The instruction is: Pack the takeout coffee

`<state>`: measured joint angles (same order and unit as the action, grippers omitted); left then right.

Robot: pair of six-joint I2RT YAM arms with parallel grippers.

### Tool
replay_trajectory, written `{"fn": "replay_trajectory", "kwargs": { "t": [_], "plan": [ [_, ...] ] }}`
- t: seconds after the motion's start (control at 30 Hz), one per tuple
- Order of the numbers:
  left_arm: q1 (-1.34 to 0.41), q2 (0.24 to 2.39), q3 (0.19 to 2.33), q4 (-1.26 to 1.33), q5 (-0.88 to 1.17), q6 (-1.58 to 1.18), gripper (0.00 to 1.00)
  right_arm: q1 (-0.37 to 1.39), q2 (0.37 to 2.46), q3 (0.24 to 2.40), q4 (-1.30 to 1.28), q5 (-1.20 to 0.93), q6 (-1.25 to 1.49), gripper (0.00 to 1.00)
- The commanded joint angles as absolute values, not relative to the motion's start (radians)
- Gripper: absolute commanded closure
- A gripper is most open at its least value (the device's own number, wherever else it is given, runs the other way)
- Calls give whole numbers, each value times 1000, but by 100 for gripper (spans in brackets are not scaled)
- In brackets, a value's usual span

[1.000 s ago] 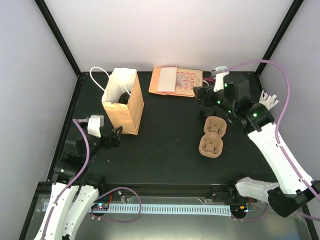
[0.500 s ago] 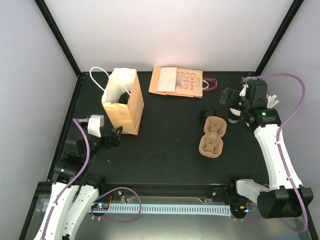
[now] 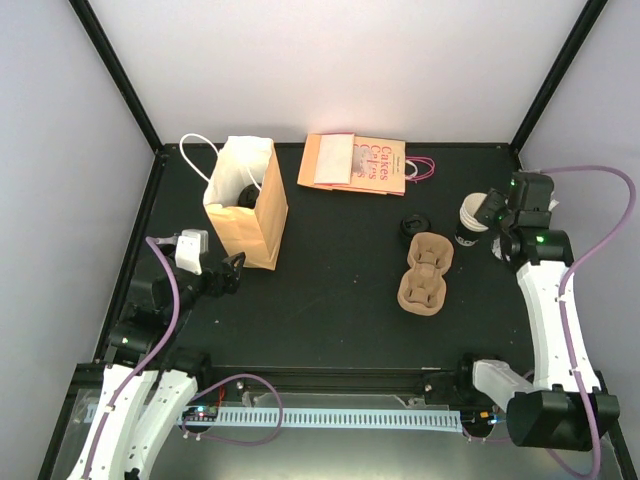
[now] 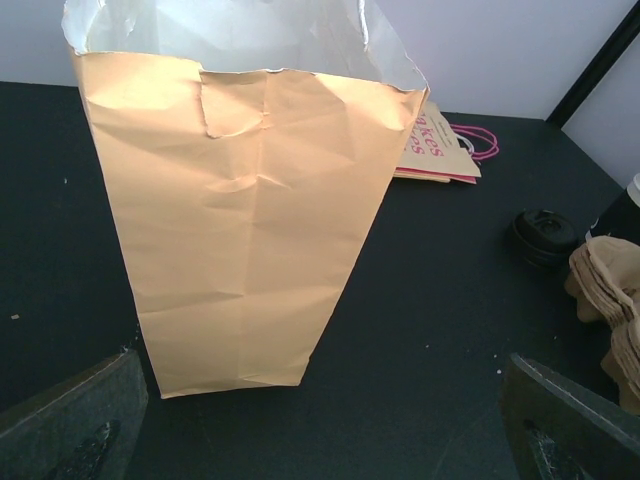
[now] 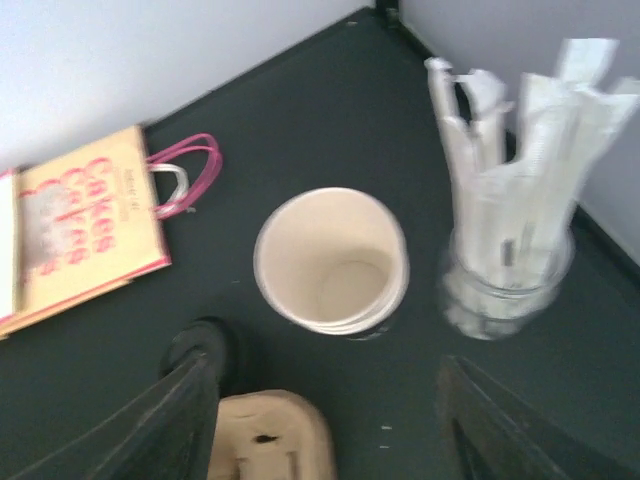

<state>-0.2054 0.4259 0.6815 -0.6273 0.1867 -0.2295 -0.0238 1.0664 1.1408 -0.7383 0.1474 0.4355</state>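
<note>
The takeout coffee cup (image 5: 332,262) stands upright and lidless, black outside and cream inside, at the table's right (image 3: 470,216). Its round black lid (image 3: 412,224) lies on the table to the left of it, partly behind a finger in the right wrist view (image 5: 205,345). My right gripper (image 5: 335,440) hangs just above and beside the cup (image 3: 488,222), open, with nothing between its fingers. An open brown paper bag (image 3: 246,203) stands at the back left, and something dark shows inside its mouth. My left gripper (image 3: 236,268) is open in front of the bag (image 4: 250,200), apart from it.
A brown pulp cup carrier (image 3: 427,272) lies close in front of the lid and cup. A glass jar of white wrapped straws (image 5: 510,250) stands right beside the cup. A flat "Cakes" bag (image 3: 355,163) with pink handles lies at the back. Walls close in the right corner.
My right arm has swung from the back middle over to the right and now hovers by the cup, its jaws somewhat narrower. The left arm has not moved.
</note>
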Motion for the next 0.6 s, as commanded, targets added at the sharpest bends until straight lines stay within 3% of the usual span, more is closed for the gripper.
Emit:
{"fn": "replay_trajectory", "kwargs": {
  "t": [0.0,0.13,0.2,0.57],
  "plan": [
    [-211,421,687,-606,202,-235,1,-105,1051,1119,-760,196,466,41],
    [-211,411,687,-604,205,-234,1,-127,1082,1139,-757,255,482,60],
    [-211,411,687,-603,210,-235,1,-132,1117,1177,-773,300,492,65],
    [-221,423,686,-602,215,-230,1,-147,1233,1281,-774,424,493,68]
  ]
}}
